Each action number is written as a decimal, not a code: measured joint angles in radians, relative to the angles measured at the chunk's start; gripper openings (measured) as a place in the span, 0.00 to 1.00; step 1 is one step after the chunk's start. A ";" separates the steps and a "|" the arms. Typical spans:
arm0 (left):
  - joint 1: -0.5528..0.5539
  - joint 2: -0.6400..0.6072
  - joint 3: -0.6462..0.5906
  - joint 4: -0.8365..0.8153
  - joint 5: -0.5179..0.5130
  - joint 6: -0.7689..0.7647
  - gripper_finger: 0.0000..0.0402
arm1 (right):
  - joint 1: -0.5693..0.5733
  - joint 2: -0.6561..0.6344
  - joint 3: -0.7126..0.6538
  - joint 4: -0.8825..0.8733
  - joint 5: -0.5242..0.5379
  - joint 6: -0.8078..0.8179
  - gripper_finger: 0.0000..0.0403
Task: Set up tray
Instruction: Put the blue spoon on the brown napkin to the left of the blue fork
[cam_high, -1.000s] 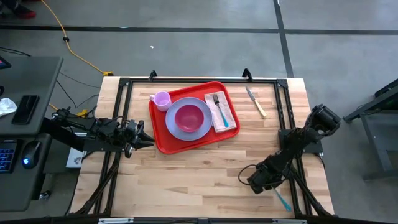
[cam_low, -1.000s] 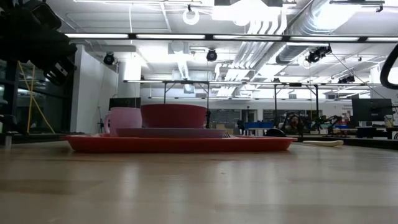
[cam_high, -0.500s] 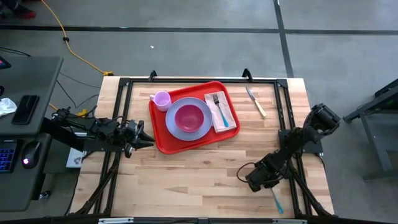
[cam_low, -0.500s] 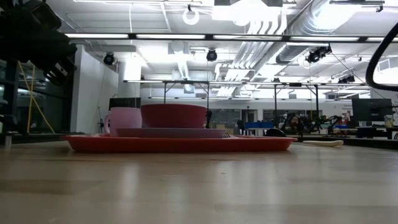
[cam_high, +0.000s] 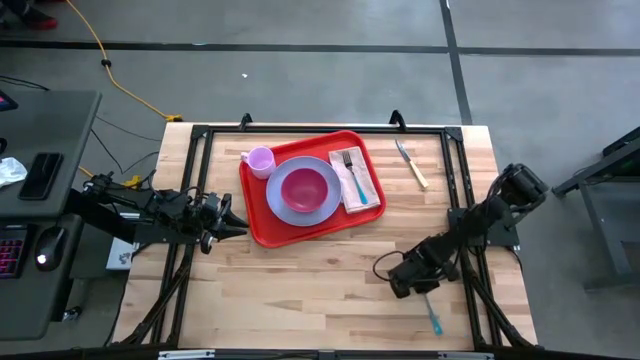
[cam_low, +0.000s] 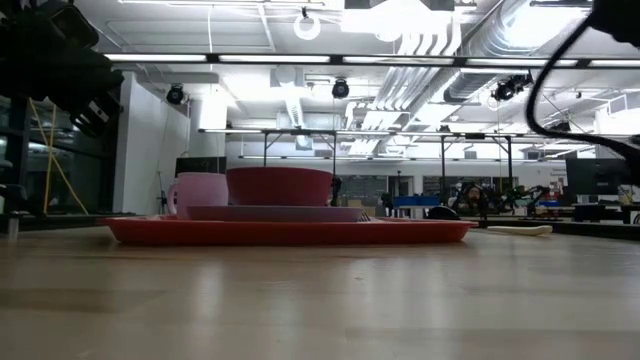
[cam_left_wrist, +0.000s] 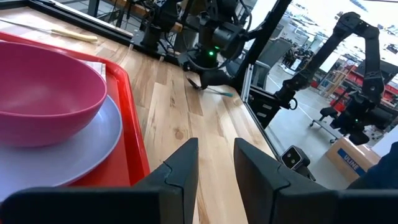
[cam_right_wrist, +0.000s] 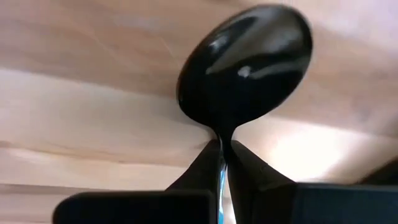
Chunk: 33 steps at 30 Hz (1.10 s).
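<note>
Red plastic, the tray (cam_high: 258, 226) sits toward the table's (cam_high: 300, 290) far side, left of centre. It holds a lavender plate (cam_high: 285, 211) with a magenta bowl (cam_high: 305, 187) on it, a pink cup (cam_high: 260, 160) at its far-left corner, and a napkin (cam_high: 366, 194) with a teal-handled fork (cam_high: 353, 173). A knife (cam_high: 412, 165) lies on the wood right of the tray. My right gripper (cam_high: 398, 284) pinches a teal-handled spoon (cam_right_wrist: 245, 59) over bare wood near the front right. My left gripper (cam_high: 232, 218), fingers slightly parted, waits at the tray's left edge. I can read "ULINE" on a cardboard box.
</note>
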 joint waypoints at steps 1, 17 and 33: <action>0.000 0.000 0.000 0.000 0.000 0.000 0.33 | -0.008 -0.009 0.000 -0.001 0.018 -0.002 0.01; 0.000 0.000 0.000 0.000 0.000 0.000 0.33 | -0.176 -0.035 0.061 -0.053 0.128 -0.178 0.00; 0.000 0.000 0.000 0.000 0.000 0.005 0.33 | -0.485 -0.036 0.320 -0.301 0.237 -0.556 0.00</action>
